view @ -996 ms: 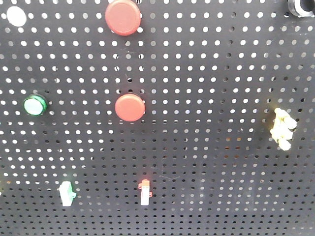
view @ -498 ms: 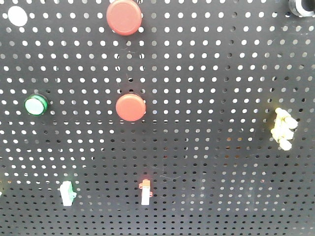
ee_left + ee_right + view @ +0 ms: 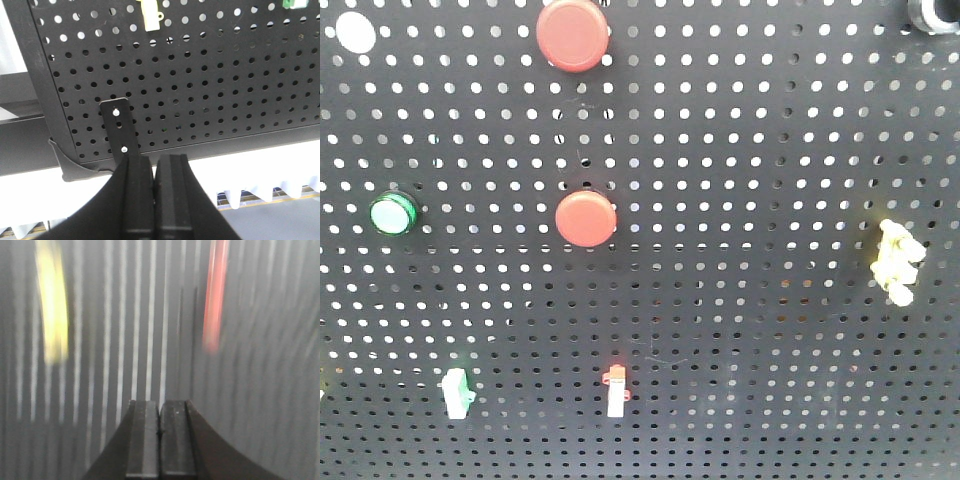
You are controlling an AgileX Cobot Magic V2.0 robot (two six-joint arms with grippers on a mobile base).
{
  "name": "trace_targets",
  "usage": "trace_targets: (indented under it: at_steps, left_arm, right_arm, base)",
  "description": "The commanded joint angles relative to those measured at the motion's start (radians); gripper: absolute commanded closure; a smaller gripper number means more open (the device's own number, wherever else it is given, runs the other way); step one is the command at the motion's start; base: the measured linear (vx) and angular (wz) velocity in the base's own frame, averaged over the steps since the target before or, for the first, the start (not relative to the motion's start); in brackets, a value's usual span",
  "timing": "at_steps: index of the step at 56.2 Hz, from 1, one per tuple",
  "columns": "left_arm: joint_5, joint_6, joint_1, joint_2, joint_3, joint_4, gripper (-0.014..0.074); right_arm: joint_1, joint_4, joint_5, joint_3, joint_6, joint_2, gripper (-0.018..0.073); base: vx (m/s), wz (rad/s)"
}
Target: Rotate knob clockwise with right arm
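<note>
Although the front view has shifted only a hair, the right pincer [image 3: 159,407], clenched empty, sweeps in blur across the black perforated metal panel [image 3: 750,160]. The small round black silver-ringed knob [image 3: 932,14] sits cropped at one o'clock, untouched, so the approach is likely underway.
</note>
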Motion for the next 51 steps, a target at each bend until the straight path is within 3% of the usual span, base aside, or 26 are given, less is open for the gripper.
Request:
trace_targets:
  at_steps: [1,8,22,35,41,51]
  left_arm:
    - [-0.085,-0.002,-0.008,-0.016,0.033,-0.006,0.0603]
    - [-0.085,-0.002,-0.008,-0.016,0.033,-0.006,0.0603]
    - [-0.085,-0.002,-0.008,-0.016,0.033,-0.006,0.0603]
    - [-0.085,-0.002,-0.008,-0.016,0.033,-0.006,0.0603]
    - [-0.085,-0.002,-0.008,-0.016,0.033,-0.006,0.0603]
    - [-0.085,-0.002,-0.008,-0.016,0.033,-0.006,0.0603]
  right_arm:
    - [-0.003,-0.012,-0.022,-0.192,-0.024,0.153,0.0566]
    - [-0.003,-0.001,-0.011,-0.344,0.001,0.298,0.0566]
    - [-0.003,0.06,-0.017,-0.454,0.12,0.4,0.0566]
    - [0.004,-0.009,0.113,-0.563,0.049,0.472,0.0566]
    - [0.089,-0.003,0.171,-0.645,-0.073,0.533,0.0566]
    - [0.377,-0.016,0.215,-0.755,-0.291,0.651,0.0566]
  base:
    - [0.0,0.0]
    - [0.0,0.0]
    - [0.0,0.0]
    - [0.0,0.0]
    - [0.0,0.0]
    - [0.0,0.0]
